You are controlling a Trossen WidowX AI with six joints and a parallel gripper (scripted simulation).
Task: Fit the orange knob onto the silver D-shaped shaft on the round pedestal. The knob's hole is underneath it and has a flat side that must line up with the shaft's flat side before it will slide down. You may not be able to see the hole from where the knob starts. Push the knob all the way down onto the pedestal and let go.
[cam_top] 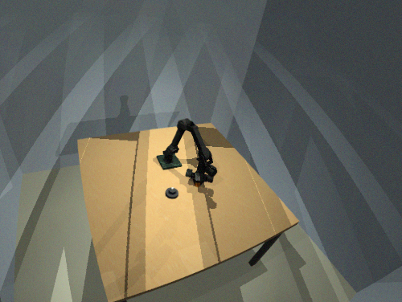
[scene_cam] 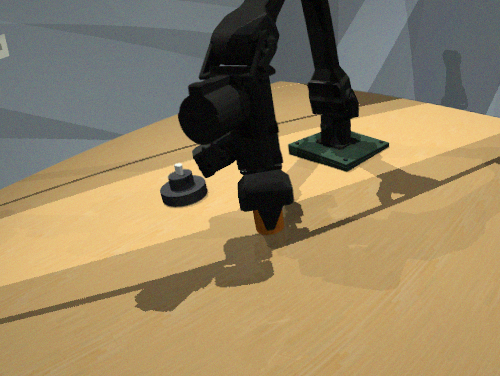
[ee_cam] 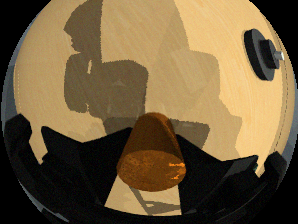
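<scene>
Occluded and unresolved features
Knob [cam_top: 197, 185] [scene_cam: 261, 226] [ee_cam: 151, 170]: underside hole hidden in every view; in the top view, the body is mostly covered by the hand [cam_top: 198, 182] [scene_cam: 270, 226] [ee_cam: 152, 155]. Shaft [cam_top: 172, 189] [scene_cam: 178, 169] [ee_cam: 280, 56]: flat side indiscernible (too small in all views).

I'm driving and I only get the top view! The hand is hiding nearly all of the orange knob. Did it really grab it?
Observer: Yes! In the wrist view, the hand is closed on the orange knob, one black finger on each side.

Operator: Cool! What does the knob's top look like?

Observer: The wrist view shows a round, flat-looking top face.

Operator: And what's the pedestal like from the side?

Observer: The exterior view shows the round pedestal has two steps, a wide one below and a narrower one above, with the silver shaft standing upright on top.
</scene>
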